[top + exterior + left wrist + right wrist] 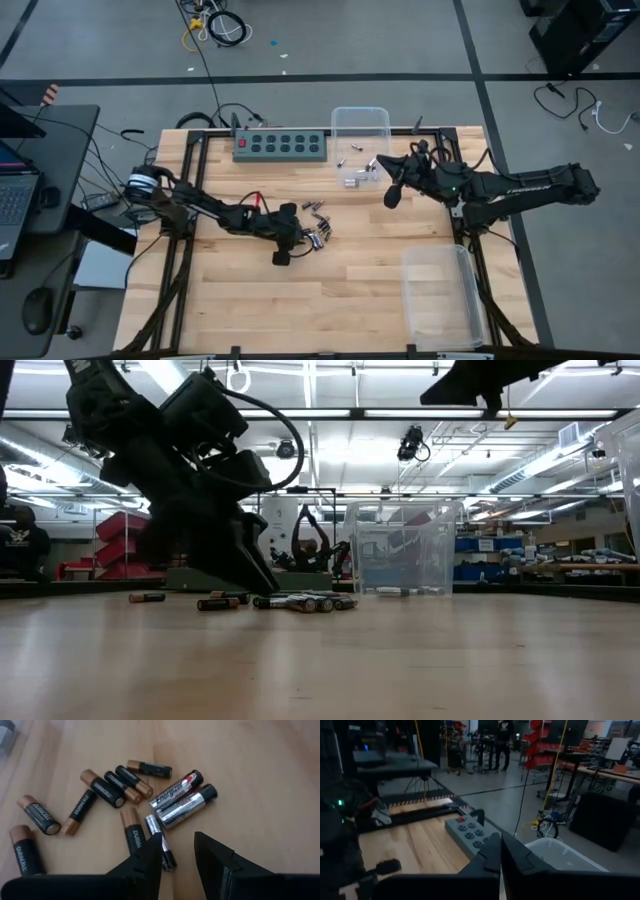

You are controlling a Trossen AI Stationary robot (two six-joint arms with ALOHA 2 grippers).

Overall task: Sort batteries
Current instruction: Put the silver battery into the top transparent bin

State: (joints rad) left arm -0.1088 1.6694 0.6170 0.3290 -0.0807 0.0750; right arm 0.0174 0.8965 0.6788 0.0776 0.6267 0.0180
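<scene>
While the right gripper [391, 196] hangs shut near the far bin [361, 122], the left gripper [177, 851] is nearer, fingers parted, a slim silver battery [160, 842] lying lengthwise beside one finger mid-table.

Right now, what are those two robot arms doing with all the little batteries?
They are sorting batteries. The left gripper is down at a pile of batteries near the middle of the wooden table, fingers open, with one thin battery right beside a fingertip. It holds nothing. The right gripper hangs shut and empty above the table, near a few more batteries lying in a clear bin. Another clear bin sits on the right side.
</scene>
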